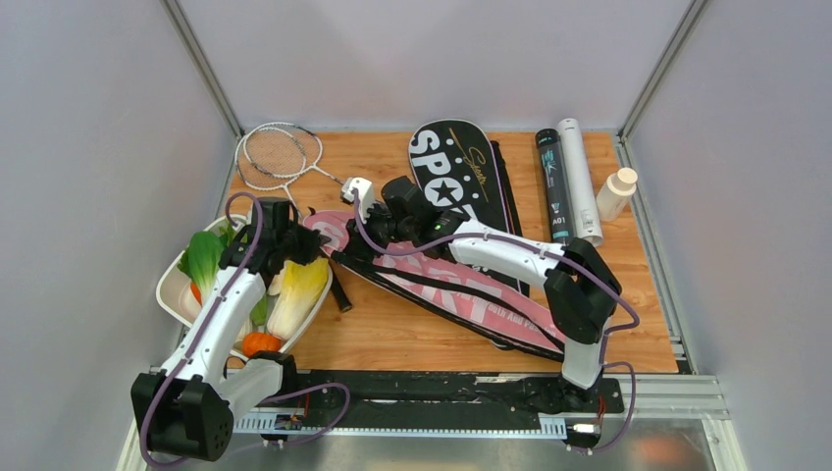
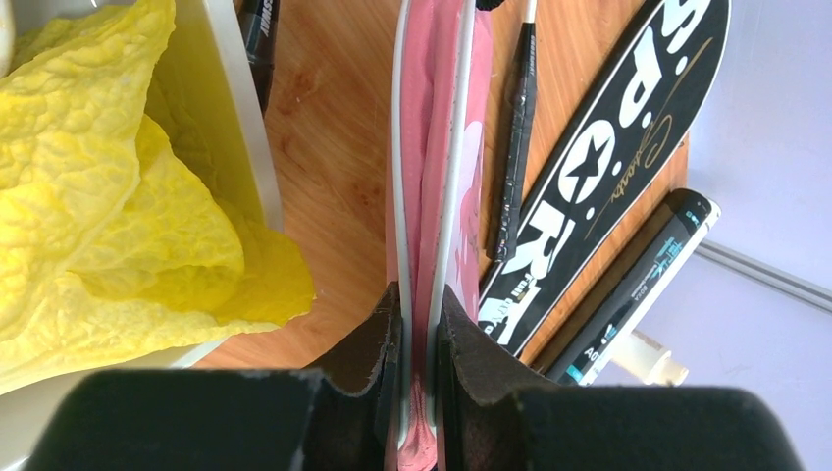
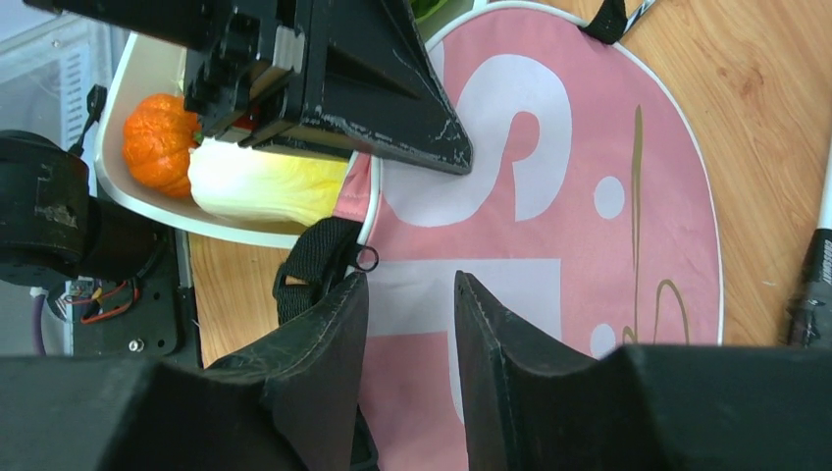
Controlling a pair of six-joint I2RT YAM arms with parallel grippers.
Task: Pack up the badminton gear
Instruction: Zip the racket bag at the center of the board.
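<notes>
1. Pink racket bag [image 1: 461, 302] lies diagonally on the table, long axis running from the vegetable tray [image 1: 165, 285] towards the right arm's base.
2. Left gripper [image 2: 417, 334] is clamped on its white-piped rim at the tray end.
3. Right gripper [image 3: 412, 324] is open over the same end, with the metal ring [image 3: 366, 258] just beside one finger.
4. Legible: "SPORT" on black bag [image 1: 449, 162], "A01" on black tube [image 1: 555, 186].
</notes>
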